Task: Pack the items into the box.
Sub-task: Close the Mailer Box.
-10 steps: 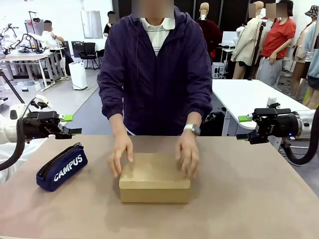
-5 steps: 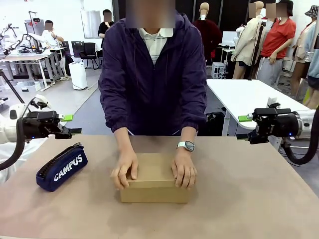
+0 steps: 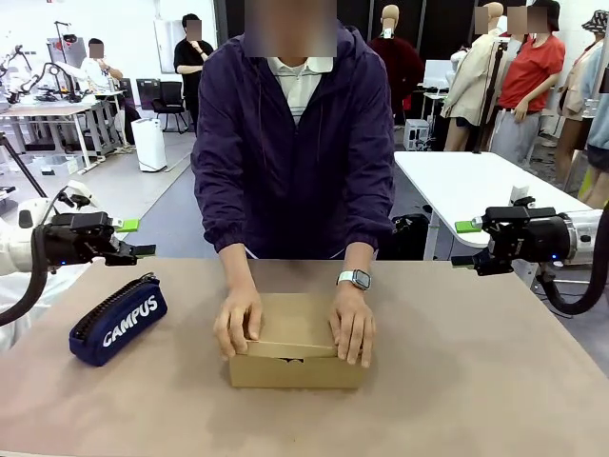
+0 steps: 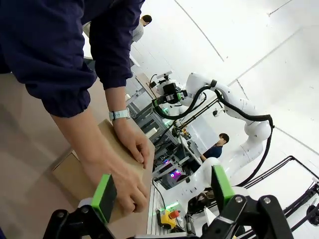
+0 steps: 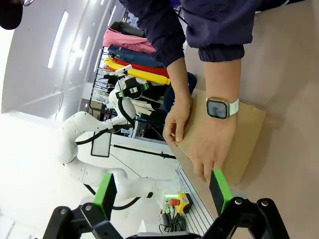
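The brown cardboard box (image 3: 296,370) sits at the middle of the table with its lid down. A person's hands (image 3: 239,324) press on the lid's front corners. The lid covers the box's inside. My left gripper (image 3: 135,239) hovers open above the table's left edge, pointing inward, well away from the box. My right gripper (image 3: 463,244) hovers open at the right edge, also pointing inward. In the left wrist view the open gripper (image 4: 162,191) faces the box (image 4: 69,174) and the hand (image 4: 124,181) on it. The right gripper (image 5: 162,193) frames the box (image 5: 247,130).
A navy blue CAMPUS pencil case (image 3: 119,321) lies on the table at the left, below my left gripper. The person stands at the far side, leaning over the box. Bare brown tabletop (image 3: 476,362) stretches right of the box.
The person's hands slid from the lid's top toward its front corners and pressed down; a small dark slot now shows at the front edge. Neither gripper moved.
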Controlling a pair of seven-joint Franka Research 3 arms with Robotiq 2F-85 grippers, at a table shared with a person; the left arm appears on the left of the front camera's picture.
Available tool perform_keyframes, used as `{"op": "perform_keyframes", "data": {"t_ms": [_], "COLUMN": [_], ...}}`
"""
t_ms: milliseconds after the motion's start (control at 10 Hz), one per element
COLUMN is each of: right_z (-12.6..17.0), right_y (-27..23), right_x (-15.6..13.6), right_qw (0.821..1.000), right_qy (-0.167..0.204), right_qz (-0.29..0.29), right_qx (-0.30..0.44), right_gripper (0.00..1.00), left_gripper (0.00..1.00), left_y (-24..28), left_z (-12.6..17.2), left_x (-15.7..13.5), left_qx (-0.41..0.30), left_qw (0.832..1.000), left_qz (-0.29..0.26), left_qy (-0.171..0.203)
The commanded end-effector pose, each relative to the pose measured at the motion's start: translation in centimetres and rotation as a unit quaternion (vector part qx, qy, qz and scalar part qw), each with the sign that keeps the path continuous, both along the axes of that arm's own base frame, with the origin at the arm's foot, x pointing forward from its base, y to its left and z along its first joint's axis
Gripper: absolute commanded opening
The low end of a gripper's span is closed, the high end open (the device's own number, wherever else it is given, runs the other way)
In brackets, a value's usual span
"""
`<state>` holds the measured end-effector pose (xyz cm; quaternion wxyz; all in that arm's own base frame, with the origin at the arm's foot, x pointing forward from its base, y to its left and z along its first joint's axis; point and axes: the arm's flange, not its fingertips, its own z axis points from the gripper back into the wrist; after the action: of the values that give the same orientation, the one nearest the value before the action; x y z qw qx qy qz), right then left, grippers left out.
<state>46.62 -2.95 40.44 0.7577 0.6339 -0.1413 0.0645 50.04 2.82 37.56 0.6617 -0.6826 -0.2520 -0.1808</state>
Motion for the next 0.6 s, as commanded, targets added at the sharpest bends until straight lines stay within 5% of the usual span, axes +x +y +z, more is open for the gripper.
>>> {"op": "perform_keyframes", "data": {"t_ms": [0,500], "right_z": [0.09,0.09], "right_y": [-0.04,-0.04], "right_x": [0.47,0.47], "right_qw": [1.0,1.0], "right_qy": [-0.011,-0.011], "right_qz": [-0.001,-0.001], "right_qx": [0.0,0.0], "right_gripper": [1.0,1.0], "left_gripper": [1.0,1.0], "left_y": [0.1,0.1], "left_z": [0.17,0.17], "left_x": [-0.06,-0.06], "left_qx": [-0.006,-0.006], "left_qw": [1.0,1.0], "left_qz": [-0.003,-0.003], "left_qy": [-0.006,-0.006]}}
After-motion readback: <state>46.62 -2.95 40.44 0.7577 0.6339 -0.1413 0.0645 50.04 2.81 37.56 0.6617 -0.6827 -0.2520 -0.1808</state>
